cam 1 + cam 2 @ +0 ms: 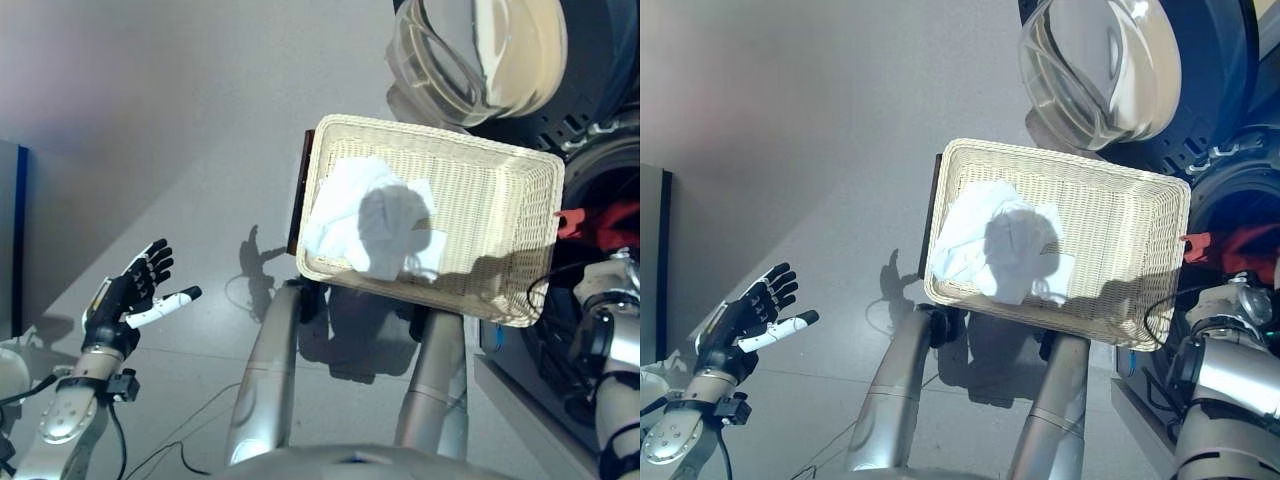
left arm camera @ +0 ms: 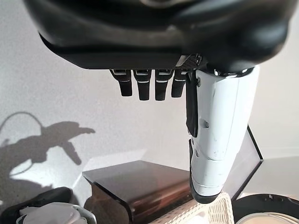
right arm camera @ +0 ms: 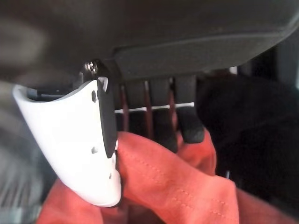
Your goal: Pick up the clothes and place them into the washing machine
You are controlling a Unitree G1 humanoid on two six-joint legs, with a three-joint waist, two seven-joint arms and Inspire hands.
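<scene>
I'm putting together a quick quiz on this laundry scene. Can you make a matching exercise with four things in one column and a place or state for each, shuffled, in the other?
Things
1. white cloth
2. red cloth
3. left hand
4. washing machine door

Places or states
A. swung open, above the wicker basket in the eye views
B. pinched between the thumb and fingers of the right hand, at the drum opening
C. lying in the basket
D. open, holding nothing, out over the floor

Pairs: 1-C, 2-B, 3-D, 4-A
</scene>
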